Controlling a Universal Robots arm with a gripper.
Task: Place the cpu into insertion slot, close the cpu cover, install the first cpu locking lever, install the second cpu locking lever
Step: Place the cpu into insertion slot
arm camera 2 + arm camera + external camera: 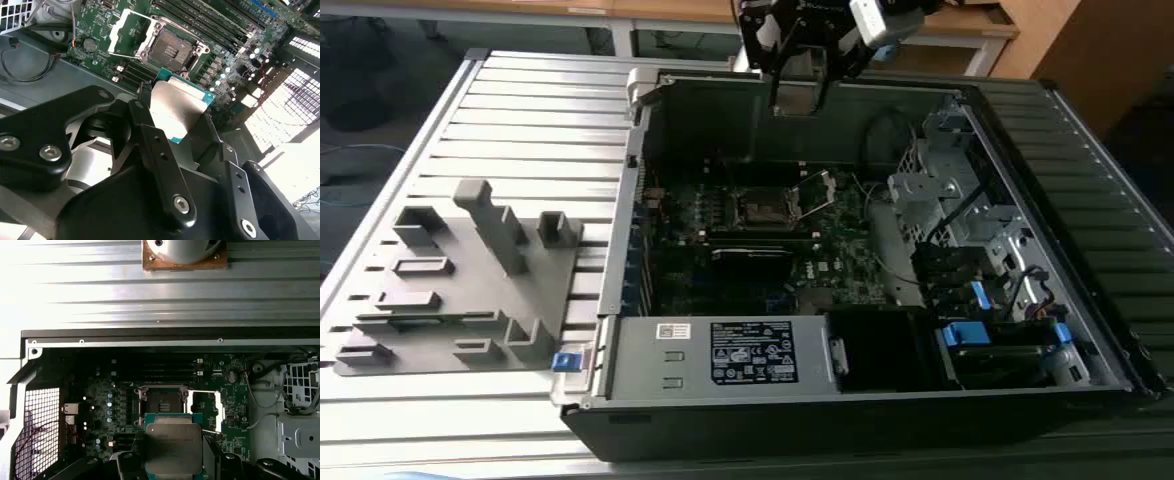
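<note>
My gripper (798,98) hangs above the far wall of the open computer case, shut on the cpu (176,106). In both wrist views the cpu (173,449) shows its dull silver top and green edge between the black fingers (150,135). Below it on the green motherboard (720,270) lies the insertion slot (172,47) (161,400) (761,207), a square black socket, bare and uncovered. The cpu cover (121,31) (206,407) (817,190) is swung open beside the slot, standing up from its hinge. The cpu is clearly above the slot and does not touch it.
Case walls (640,180) surround the board. A power supply box (720,352) sits at the near edge, with a drive cage (947,190) and cables at the exterior view's right. A grey fixture plate (447,290) with upright blocks lies outside the case on the exterior view's left.
</note>
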